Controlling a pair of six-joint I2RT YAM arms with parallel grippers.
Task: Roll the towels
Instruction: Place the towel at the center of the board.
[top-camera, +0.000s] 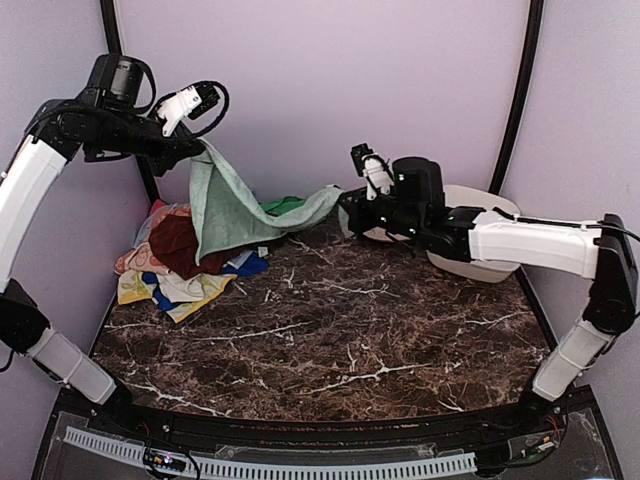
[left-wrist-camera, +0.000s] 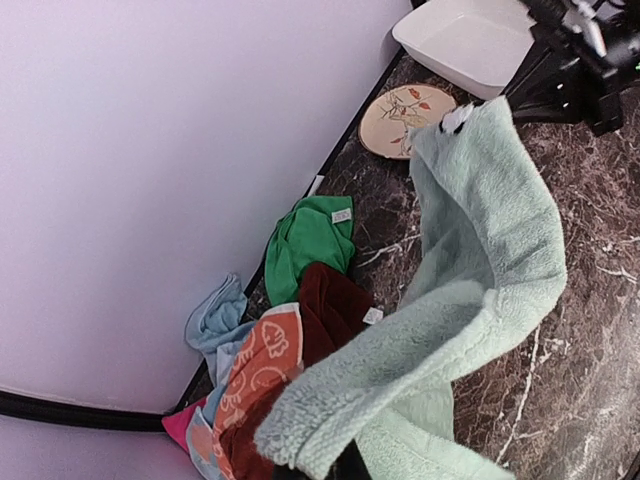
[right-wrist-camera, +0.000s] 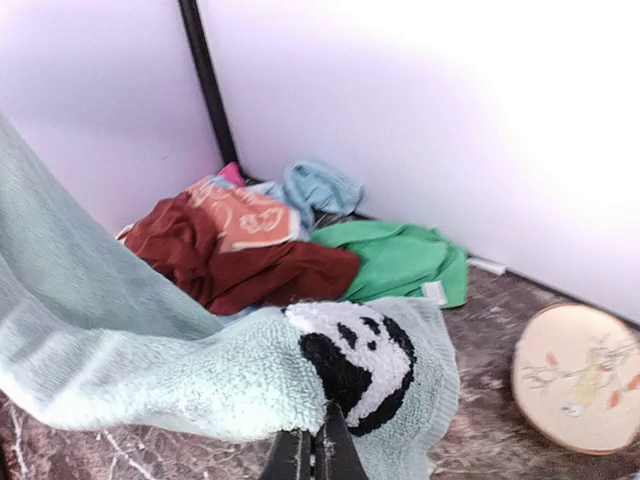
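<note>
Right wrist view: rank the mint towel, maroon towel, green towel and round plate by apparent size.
1. mint towel, though it is nearest the camera
2. maroon towel
3. green towel and round plate: about alike, and the plate is cut off by the frame edge

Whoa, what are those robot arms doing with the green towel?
Both arms are holding the mint towel up. The left gripper pinches one corner high up and the right gripper pinches another corner lower down, so it sags between them over the table. The other towels lie heaped in the back corner. Nothing is rolled yet.
</note>
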